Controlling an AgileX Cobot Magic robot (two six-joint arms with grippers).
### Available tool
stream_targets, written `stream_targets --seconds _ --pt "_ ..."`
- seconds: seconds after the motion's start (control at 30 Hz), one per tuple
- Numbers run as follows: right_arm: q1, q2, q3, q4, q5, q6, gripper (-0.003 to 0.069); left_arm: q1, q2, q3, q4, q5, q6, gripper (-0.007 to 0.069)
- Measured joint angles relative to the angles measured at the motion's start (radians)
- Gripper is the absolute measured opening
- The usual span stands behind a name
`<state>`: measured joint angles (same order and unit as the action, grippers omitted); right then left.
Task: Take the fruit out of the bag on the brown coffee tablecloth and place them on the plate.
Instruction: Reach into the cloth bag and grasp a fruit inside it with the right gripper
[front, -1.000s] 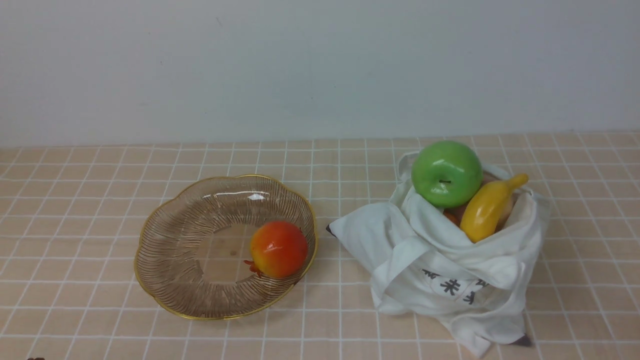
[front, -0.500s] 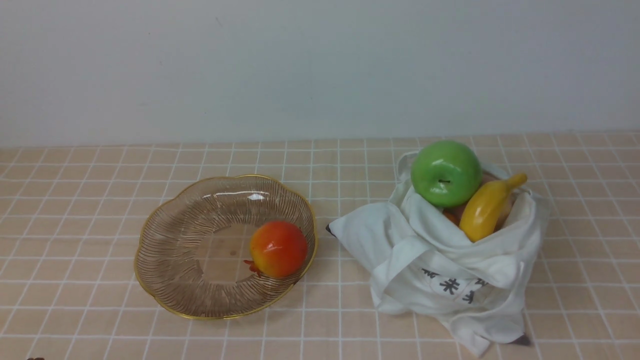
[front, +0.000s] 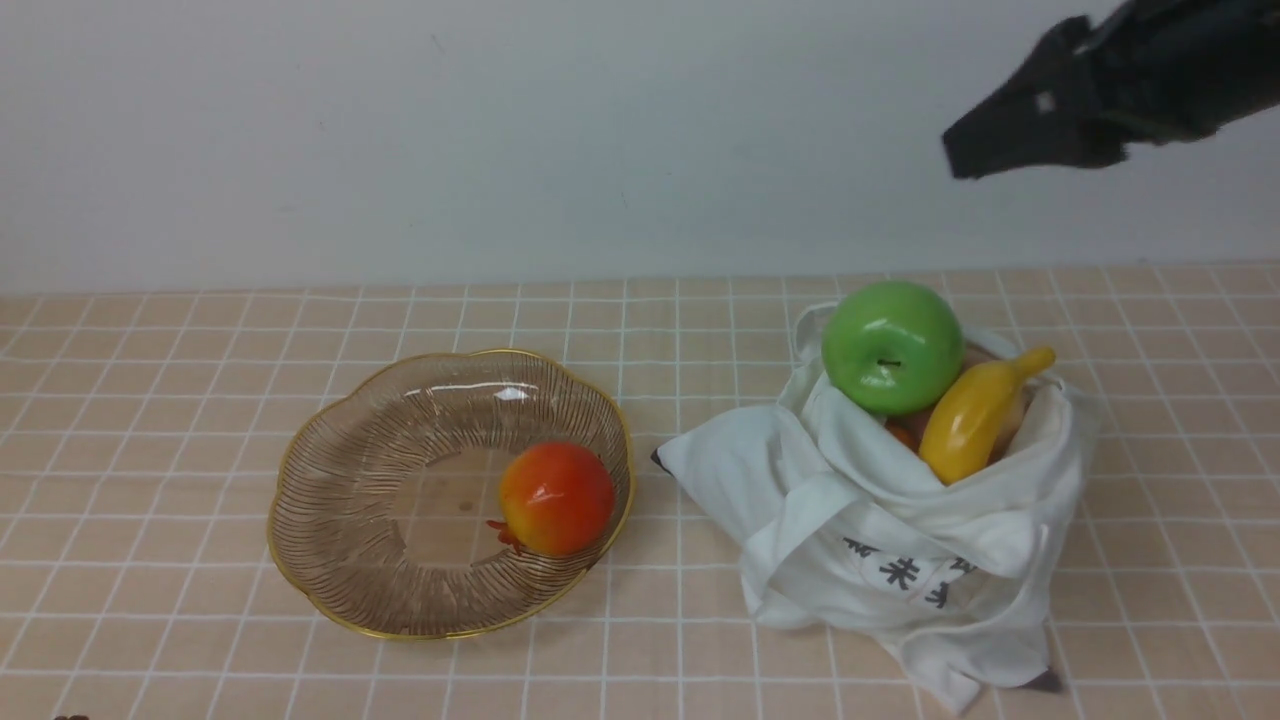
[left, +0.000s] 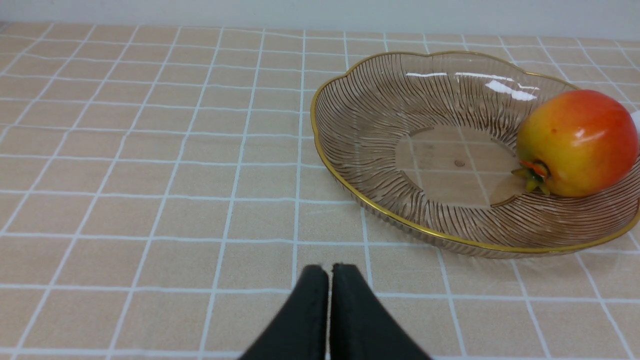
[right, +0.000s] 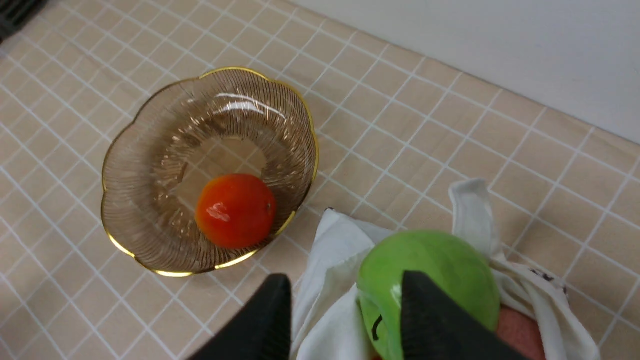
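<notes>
One pomegranate (front: 557, 498) in plate (front: 330, 480); apple (front: 892, 347), banana (front: 975, 412), poss. peach (right: 517, 327) in bag (front: 880, 520); right gripper (right: 345, 281) apart, left gripper (left: 329, 270) together.

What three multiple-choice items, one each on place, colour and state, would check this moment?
1. In the plate, the pomegranate lies:
A. against the wall on the robot's left
B. against the wall on the robot's right
C. on top of another fruit

2. The apple at the mouth of the bag is:
A. green
B. red
C. yellow

3. The left hand is:
A. wide open
B. shut on a fruit
C. shut, holding nothing

Answers:
1 B: the front view shows it alone by the rim nearest the bag.
2 A: it is glossy green in both the front and right wrist views.
3 C: the left wrist view shows it closed on itself above the tablecloth.
</notes>
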<state>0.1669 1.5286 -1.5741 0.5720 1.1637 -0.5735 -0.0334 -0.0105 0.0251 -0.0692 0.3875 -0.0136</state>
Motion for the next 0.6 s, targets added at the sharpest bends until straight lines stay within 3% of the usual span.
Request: stream_targets --seconds 0.1,0.17,0.4,0.6 --pt "0.071 0.096 -0.026 -0.101 -0.021 -0.003 0.0557 0.0 0.0 0.0 0.0 0.0 0.0 -0.0008" --pt "0.105 0.138 -0.028 -0.194 -0.039 0.005 0.0642 0.0 0.0 0.0 0.0 0.0 0.0 -0.0008" --pt "0.172 0.223 -0.032 -0.395 -0.068 0.103 0.069 0.0 0.0 0.0 0.0 0.0 0.0 -0.0008" --pt "0.183 0.261 -0.032 -0.448 -0.081 0.125 0.0691 0.0 0.0 0.0 0.0 0.0 0.0 -0.0008"
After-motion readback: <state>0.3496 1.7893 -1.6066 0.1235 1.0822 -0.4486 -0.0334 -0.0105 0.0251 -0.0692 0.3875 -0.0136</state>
